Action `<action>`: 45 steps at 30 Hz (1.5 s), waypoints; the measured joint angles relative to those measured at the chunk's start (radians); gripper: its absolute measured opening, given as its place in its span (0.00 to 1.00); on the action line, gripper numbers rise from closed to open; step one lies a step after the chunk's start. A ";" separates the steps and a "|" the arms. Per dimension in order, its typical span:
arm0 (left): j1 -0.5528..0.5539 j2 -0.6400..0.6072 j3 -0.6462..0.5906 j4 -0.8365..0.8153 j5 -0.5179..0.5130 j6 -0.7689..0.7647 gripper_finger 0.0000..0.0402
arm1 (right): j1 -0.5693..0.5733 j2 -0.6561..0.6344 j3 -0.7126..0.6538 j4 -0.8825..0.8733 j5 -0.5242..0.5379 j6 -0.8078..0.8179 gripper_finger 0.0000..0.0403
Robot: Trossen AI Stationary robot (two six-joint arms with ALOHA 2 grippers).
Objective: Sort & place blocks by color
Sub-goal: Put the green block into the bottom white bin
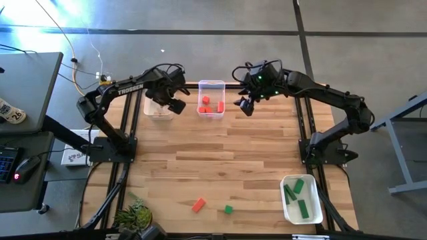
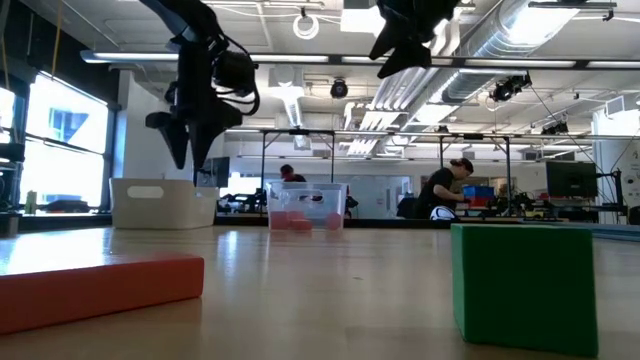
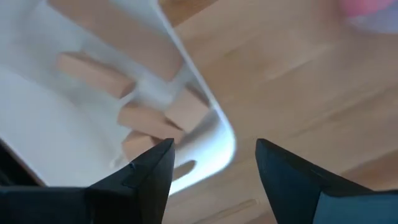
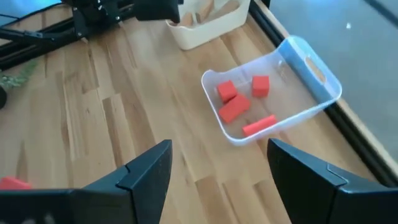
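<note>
My left gripper [image 1: 171,101] [image 3: 214,155] hangs open, pointing down, over the near right corner of a white tub [image 1: 157,112] [image 3: 208,112] at the table's far left. Several plain wood blocks [image 3: 146,118] lie in that tub. My right gripper [image 1: 245,105] [image 4: 217,158] stands open in the air, just right of a clear tub [image 1: 211,85] [image 4: 311,68] that holds several red blocks [image 4: 235,107]. A red bar [image 1: 198,205] [image 2: 95,285] and a green cube [image 1: 228,209] [image 2: 525,285] lie loose near the table's front edge.
A white tub [image 1: 288,203] with several green blocks [image 1: 299,193] sits at the near right corner. A small plant [image 1: 133,217] stands at the near left. Black frame rails [image 1: 127,133] run along both sides. Bare wood lies across the middle. People sit in the room behind.
</note>
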 joint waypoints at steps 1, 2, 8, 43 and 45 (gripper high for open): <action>-0.007 0.000 0.008 0.001 0.006 0.001 0.53 | 0.002 0.000 0.000 -0.006 0.000 0.017 0.62; -0.017 0.000 0.015 0.001 0.008 0.001 0.53 | 0.006 0.000 0.000 -0.012 0.000 0.032 0.62; -0.109 -0.044 0.027 -0.001 0.013 0.002 0.53 | 0.060 0.000 0.000 -0.028 0.000 0.121 0.62; -0.903 -0.288 0.027 -0.064 -0.089 -0.410 0.53 | 0.778 0.237 -0.001 0.161 0.030 0.249 0.62; -0.933 -0.289 0.027 -0.064 -0.093 -0.431 0.53 | 0.802 0.257 -0.001 0.188 0.026 0.276 0.62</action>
